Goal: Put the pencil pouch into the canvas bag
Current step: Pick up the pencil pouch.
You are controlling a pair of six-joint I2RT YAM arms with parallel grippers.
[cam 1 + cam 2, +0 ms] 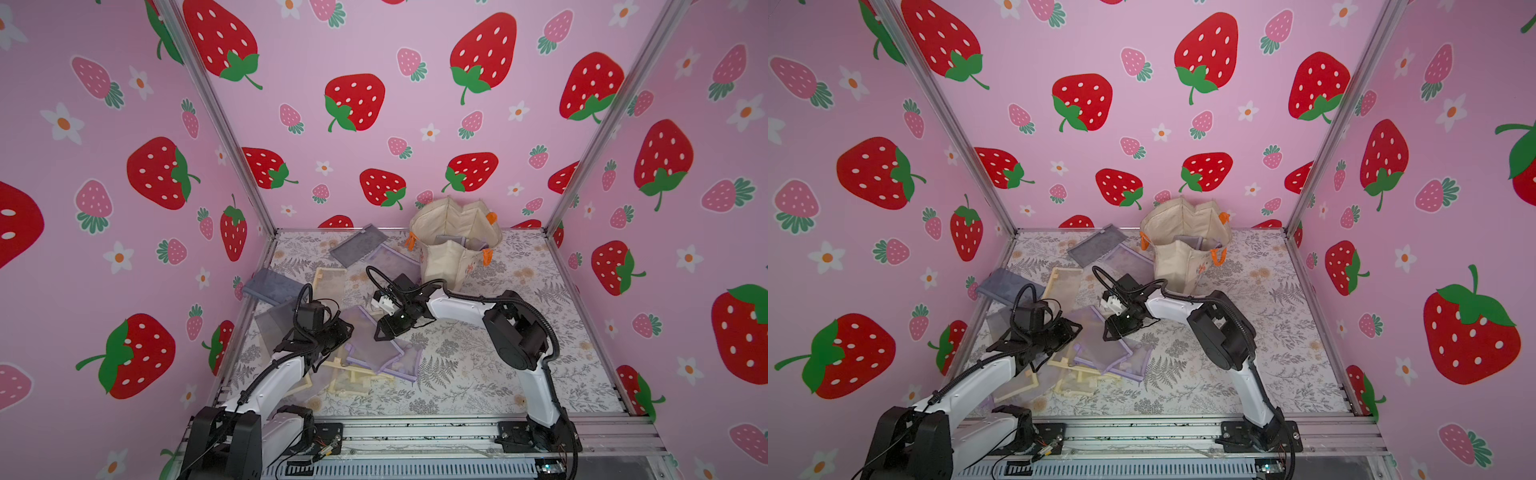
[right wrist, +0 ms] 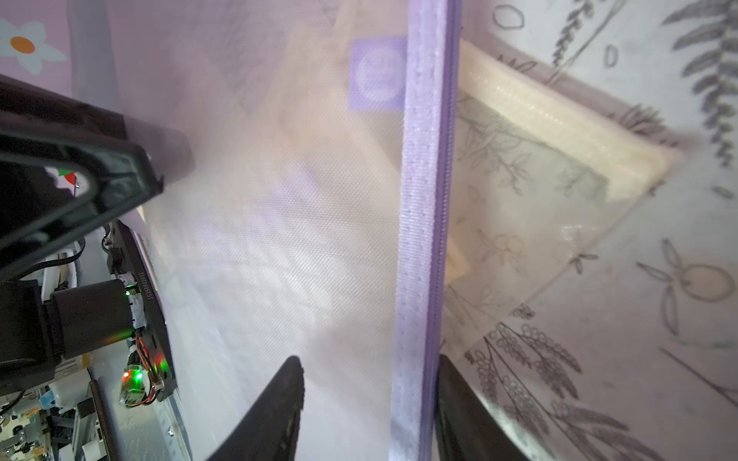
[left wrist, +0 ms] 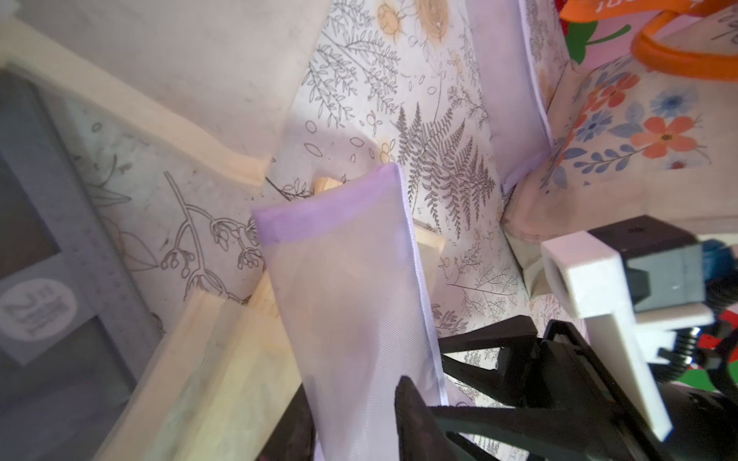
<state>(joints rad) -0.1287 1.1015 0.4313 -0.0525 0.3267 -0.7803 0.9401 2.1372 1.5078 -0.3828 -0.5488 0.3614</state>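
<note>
Near the middle of the table [image 1: 478,374], a little left of centre, the pencil pouch [image 1: 365,328], made of lilac mesh, lies on a heap of lilac and cream pouches [image 1: 357,374] between the two grippers. The right gripper [image 2: 369,359] reaches in from the right. Its fingers stand apart astride the zip band [image 2: 423,199], one against it and the other clear. The left gripper [image 3: 351,395] reaches in from the near left, its fingers narrow on either side of the mesh; I cannot tell whether they pinch it. The canvas bag [image 1: 444,266] stands open at the far side, right of centre, well apart from the pouch. A grey pouch [image 1: 359,245] lies left of the bag, and a second grey pouch [image 1: 270,286] lies at the left edge.
</note>
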